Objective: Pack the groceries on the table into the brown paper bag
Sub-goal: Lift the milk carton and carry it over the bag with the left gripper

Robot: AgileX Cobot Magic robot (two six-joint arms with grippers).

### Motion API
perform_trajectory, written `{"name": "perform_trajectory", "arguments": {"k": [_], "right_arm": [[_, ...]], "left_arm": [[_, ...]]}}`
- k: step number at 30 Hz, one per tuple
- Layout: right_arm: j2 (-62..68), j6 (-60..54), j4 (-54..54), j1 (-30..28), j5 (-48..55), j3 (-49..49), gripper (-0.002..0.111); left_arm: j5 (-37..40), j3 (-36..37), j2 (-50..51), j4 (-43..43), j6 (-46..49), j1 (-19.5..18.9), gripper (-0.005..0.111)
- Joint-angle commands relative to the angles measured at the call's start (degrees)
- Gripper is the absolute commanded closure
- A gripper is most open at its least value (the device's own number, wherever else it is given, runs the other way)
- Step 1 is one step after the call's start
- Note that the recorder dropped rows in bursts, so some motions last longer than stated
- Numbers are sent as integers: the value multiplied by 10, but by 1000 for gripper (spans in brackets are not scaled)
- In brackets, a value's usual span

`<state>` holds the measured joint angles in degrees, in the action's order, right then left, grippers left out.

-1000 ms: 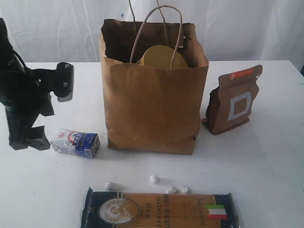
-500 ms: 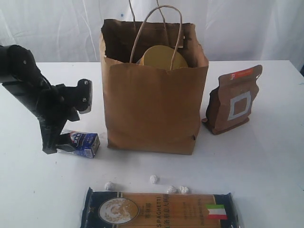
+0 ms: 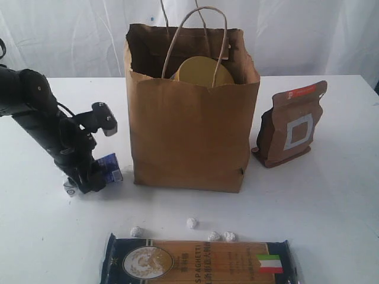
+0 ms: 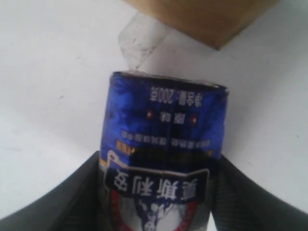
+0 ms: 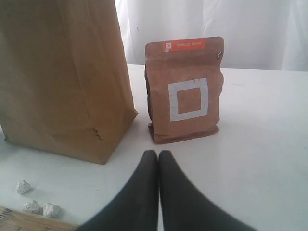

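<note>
My left claw (image 3: 86, 180) was down on the table (image 3: 331, 201) at the small blue-white carton (image 4: 163, 125), which lay on its side just beside the lower left corner of the brown paper bag (image 3: 189, 130). The wrist camera showed the carton running lengthwise between my two fingers (image 4: 72, 202), blue end pointing away from me, and both fingers lay close along its sides. Whether they had bitten down on it or only bracketed it, I could not tell. My right claw (image 5: 158, 154) was clenched, tips pressed flat together with nothing between them, and it hung low over bare tabletop facing the brown pouch (image 5: 185, 91). That pouch stood upright just to the right of the bag, a narrow gap between them. The bag itself stood upright in the middle of the table, handles up, and a tan lid (image 3: 204, 72) showed in its open mouth. Nearer the front edge the blue spaghetti packet (image 3: 198, 261) lay flat, and a few foil balls (image 3: 191, 223) were scattered between it and the bag.
</note>
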<state>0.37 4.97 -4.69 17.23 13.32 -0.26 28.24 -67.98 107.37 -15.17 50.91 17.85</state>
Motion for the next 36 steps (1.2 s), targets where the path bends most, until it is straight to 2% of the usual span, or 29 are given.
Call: {"name": "perform_trajectory", "arguments": {"k": [1, 7, 10, 14, 20, 24, 36], "right_arm": [[-4, -2, 2, -3, -2, 3, 108], [-4, -2, 2, -3, -2, 3, 108], [-4, -2, 2, -3, -2, 3, 108], [-4, -2, 2, -3, -2, 3, 108], [-4, -2, 2, -3, -2, 3, 108], [-4, -2, 2, -3, -2, 3, 108], [-4, -2, 2, -3, -2, 3, 108]], "left_arm": [[-24, -1, -69, -14, -86, -18, 107], [-60, -1, -213, -69, -118, -32, 107], [-81, -4, -280, -149, -111, -32, 107], [-92, -41, -332, -269, -48, -28, 107], [-3, -122, -319, -454, 101, -28, 107], [0, -154, -292, -538, 135, -28, 107], [77, -161, -179, -722, 235, -28, 107]]}}
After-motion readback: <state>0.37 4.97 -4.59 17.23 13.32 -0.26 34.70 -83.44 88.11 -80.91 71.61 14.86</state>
